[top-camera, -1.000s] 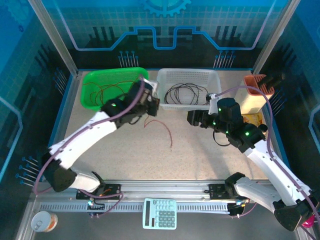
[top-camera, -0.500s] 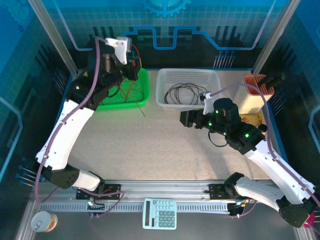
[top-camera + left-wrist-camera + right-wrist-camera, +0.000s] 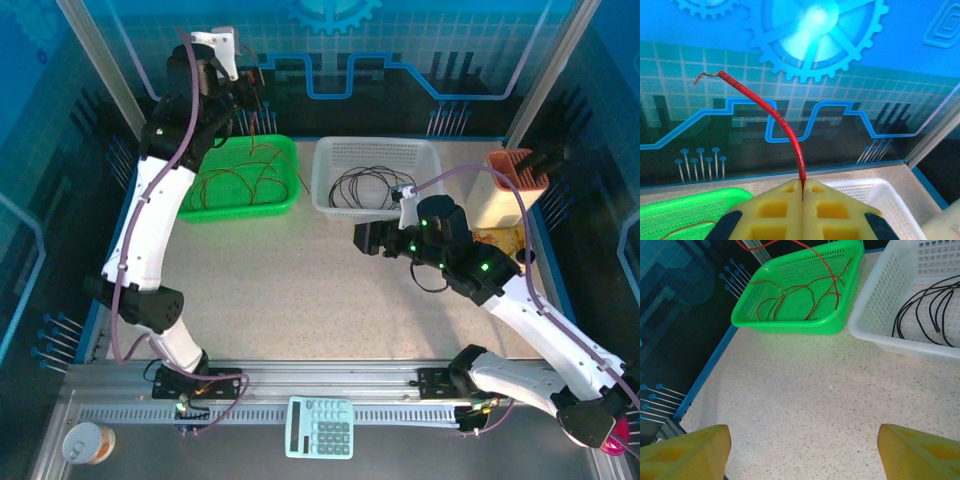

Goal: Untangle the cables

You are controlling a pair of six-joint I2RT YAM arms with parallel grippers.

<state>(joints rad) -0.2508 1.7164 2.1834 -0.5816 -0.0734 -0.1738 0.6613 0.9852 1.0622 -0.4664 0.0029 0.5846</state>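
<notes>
Top external view: at 11 o'clock of the speckled table [image 3: 300, 300], the left gripper [image 3: 254, 98] is held high above the far edge of a green perforated plastic basket [image 3: 290, 200]. In the left wrist view its yellow fingers [image 3: 775, 205] are clenched together on a thin red wire [image 3: 782, 127]. The wire is pinched at the seam between them and arcs up toward 11 o'clock, ending in a frayed bare tip.

A loose bunch of red wires [image 3: 240, 180] is spread inside the green basket. In the right wrist view one red strand is seen rising from this basket and leaving the frame at 12 o'clock.

Just beside the green basket, at 12 o'clock of the table, a white perforated plastic basket [image 3: 322, 195] is placed. Coiled black wires [image 3: 370, 185] are contained in it.

At 2 o'clock of the table centre, the right gripper [image 3: 362, 238] is held over bare tabletop, near the white basket and apart from it. Its jaws are spread wide and released, with nothing between its yellow fingers [image 3: 690, 452].

At 6 o'clock, a pale green calculator [image 3: 320, 427] is laid on the metal rail.
</notes>
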